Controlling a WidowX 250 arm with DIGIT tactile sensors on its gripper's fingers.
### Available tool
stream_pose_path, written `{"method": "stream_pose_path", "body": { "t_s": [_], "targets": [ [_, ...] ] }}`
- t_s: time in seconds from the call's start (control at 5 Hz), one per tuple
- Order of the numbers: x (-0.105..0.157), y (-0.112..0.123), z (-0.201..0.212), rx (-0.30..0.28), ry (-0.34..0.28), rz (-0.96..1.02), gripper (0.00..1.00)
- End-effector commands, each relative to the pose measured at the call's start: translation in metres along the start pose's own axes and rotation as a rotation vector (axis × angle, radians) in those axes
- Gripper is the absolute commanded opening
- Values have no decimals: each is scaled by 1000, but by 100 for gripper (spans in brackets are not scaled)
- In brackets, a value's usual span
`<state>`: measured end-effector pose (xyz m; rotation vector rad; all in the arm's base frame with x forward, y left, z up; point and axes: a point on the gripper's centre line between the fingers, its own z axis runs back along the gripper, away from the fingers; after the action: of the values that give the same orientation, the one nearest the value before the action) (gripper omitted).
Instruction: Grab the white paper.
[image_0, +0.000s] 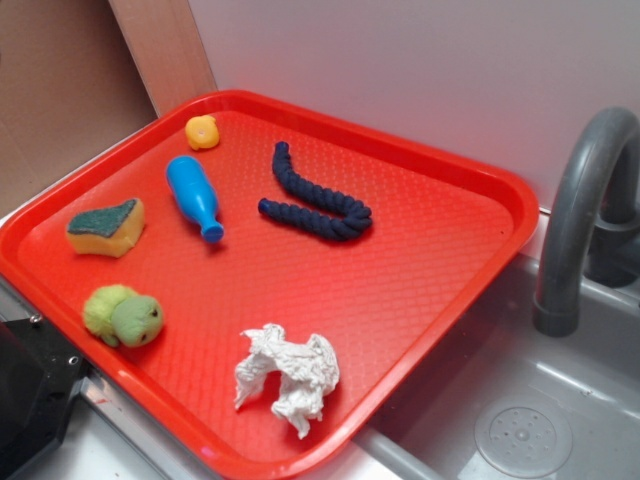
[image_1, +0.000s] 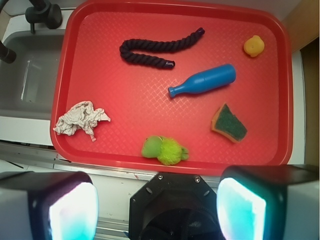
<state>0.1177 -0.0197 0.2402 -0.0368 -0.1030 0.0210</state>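
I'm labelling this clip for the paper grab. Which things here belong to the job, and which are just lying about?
Belongs to the job:
- white paper, crumpled near the tray's edge by the sink
- claw, open, outside the tray

Just lying about:
- green plush toy
- sponge
- blue bottle
- dark rope
- small yellow toy
- red tray
- sink
- tap

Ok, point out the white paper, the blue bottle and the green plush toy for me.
white paper (image_0: 287, 378): exterior view, middle of the crumpled wad.
blue bottle (image_1: 205, 81): wrist view, middle of its body.
green plush toy (image_0: 124, 315): exterior view, centre of its fuzzy body.
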Motion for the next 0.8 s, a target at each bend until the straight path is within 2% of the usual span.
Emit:
{"method": "stream_pose_path", "body": {
  "t_s": [0.0,0.2,0.4,0.6],
  "targets": [
    [15,-51,-14,-117,-74,224,100],
    [18,-72,-34,-118,-54,407,100],
    [16,-85,-61,-79,-37,618,100],
    [13,-101,-87,-51,-76,744,100]
  ]
}}
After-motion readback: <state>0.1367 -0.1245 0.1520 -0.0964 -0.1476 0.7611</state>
